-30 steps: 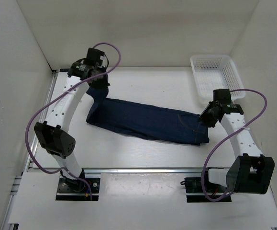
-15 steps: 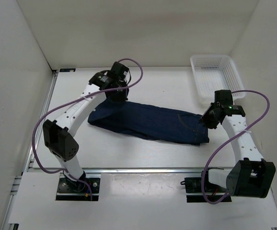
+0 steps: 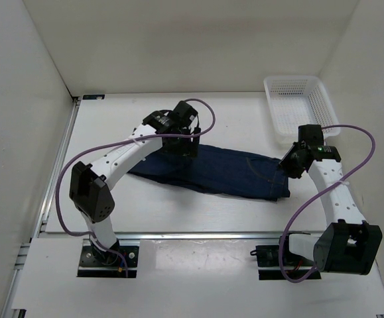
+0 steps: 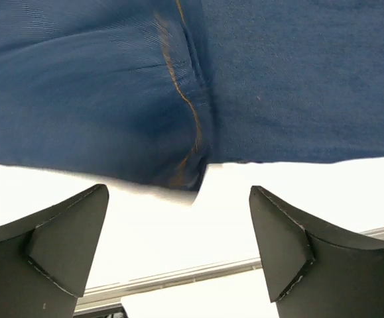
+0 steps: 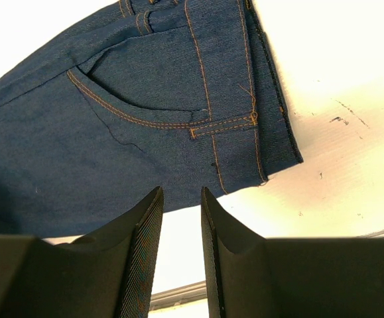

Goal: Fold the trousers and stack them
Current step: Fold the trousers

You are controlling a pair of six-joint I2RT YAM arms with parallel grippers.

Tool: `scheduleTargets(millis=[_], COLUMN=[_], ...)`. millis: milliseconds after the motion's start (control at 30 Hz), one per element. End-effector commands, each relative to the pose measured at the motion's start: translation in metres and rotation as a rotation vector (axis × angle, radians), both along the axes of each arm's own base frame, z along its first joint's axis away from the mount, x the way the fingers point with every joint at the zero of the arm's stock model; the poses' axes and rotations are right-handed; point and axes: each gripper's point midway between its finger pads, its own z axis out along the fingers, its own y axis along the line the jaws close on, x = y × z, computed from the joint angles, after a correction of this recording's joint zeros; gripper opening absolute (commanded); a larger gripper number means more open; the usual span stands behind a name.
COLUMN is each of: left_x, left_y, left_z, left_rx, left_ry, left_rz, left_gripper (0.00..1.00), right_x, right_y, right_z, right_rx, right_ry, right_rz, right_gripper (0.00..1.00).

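Note:
The dark navy trousers [image 3: 231, 173] lie flat across the middle of the table, with the leg end folded over onto the rest. My left gripper [image 3: 182, 142] hovers over their left half, open, with nothing between its fingers. In the left wrist view the denim [image 4: 278, 79] and an orange-stitched seam fill the top, and the gripper [image 4: 178, 190] spans bare table at the cloth's edge. My right gripper [image 3: 288, 165] sits at the waist end. In the right wrist view its jaws [image 5: 180, 193] stand narrowly apart and empty, tips at the edge of the pocket area [image 5: 145, 93].
A white mesh basket [image 3: 296, 101] stands at the back right corner, beyond the right arm. White walls close in the left, back and right sides. A metal rail [image 3: 198, 233] runs along the table's near edge, in front of the arm bases.
My left arm swung right from the far left corner, carrying the leg end over the trousers, then opened and let it go. The trousers lie about as long as before. The right arm stayed put.

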Motion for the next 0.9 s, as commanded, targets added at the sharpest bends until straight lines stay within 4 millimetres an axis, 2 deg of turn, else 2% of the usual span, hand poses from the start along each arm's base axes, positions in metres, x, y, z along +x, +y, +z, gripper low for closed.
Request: scheduleTargets(millis=[0, 167, 200, 233, 267, 300, 333, 433, 467, 567, 600, 633, 667, 700, 733, 767, 833, 867], left_x=[0.01, 0.017, 0.019, 0.019, 0.025, 0.026, 0.024, 0.022, 0.022, 0.021, 0.023, 0.027, 0.03, 0.034, 0.038, 0.047, 0.051, 0.058], left_y=[-0.004, -0.012, -0.008, -0.008, -0.006, -0.004, -0.008, -0.017, -0.017, -0.015, -0.009, -0.008, 0.0, 0.021, 0.034, 0.06, 0.092, 0.106], left_z=[0.019, 0.058, 0.061, 0.06, 0.06, 0.06, 0.055, 0.031, 0.022, 0.001, -0.007, -0.004, 0.002, -0.006, -0.001, -0.004, -0.019, -0.021], left_rx=[-0.017, -0.076, -0.073, -0.066, -0.059, -0.064, -0.072, -0.068, -0.053, -0.028, -0.044, -0.074, -0.086, -0.07, -0.075, -0.06, -0.034, -0.046], left_ry=[-0.05, -0.117, -0.124, -0.115, -0.121, -0.115, -0.095, -0.022, -0.002, 0.038, 0.068, 0.054, 0.037, 0.056, 0.039, 0.041, 0.07, 0.061], left_rz=[0.019, -0.005, -0.005, -0.005, 0.01, 0.004, -0.007, -0.031, -0.031, 0.012, 0.025, 0.031, 0.05, 0.076, 0.095, 0.139, 0.198, 0.224], left_gripper=[1.0, 1.0, 0.92, 0.79, 0.58, 0.2, 0.11, 0.11, 0.21, 0.33, 0.33, 0.32, 0.27, 0.19, 0.19, 0.19, 0.26, 0.36], right_x=[-0.006, -0.006, -0.006, -0.006, -0.006, -0.006, -0.006, -0.007, -0.007, -0.007, -0.007, -0.007, -0.007, -0.007, -0.007, -0.009, -0.012, -0.013], right_y=[-0.003, -0.003, -0.003, -0.003, -0.003, -0.003, -0.003, -0.004, -0.004, -0.004, -0.004, -0.004, -0.004, -0.003, -0.003, -0.003, -0.001, 0.001], right_z=[0.002, 0.002, 0.002, 0.002, 0.002, 0.002, 0.002, 0.002, 0.002, 0.002, 0.002, 0.001, 0.001, 0.002, 0.001, 0.0, -0.003, -0.007], right_rx=[-0.018, -0.018, -0.018, -0.018, -0.018, -0.018, -0.018, -0.022, -0.022, -0.022, -0.022, -0.027, -0.031, -0.023, -0.029, -0.029, -0.023, -0.013], right_ry=[-0.001, -0.001, -0.001, -0.001, -0.001, -0.001, -0.001, -0.001, -0.001, -0.001, -0.001, -0.001, -0.001, -0.001, -0.001, -0.001, 0.009, 0.015], right_rz=[0.006, 0.006, 0.006, 0.006, 0.006, 0.006, 0.006, 0.014, 0.014, 0.014, 0.014, 0.022, 0.03, 0.035, 0.045, 0.045, 0.061, 0.066], right_gripper=[0.35, 0.35, 0.35, 0.35, 0.35, 0.35, 0.35, 0.35, 0.35, 0.35, 0.35, 0.35, 0.35, 0.35, 0.35, 0.35, 0.35, 0.35])
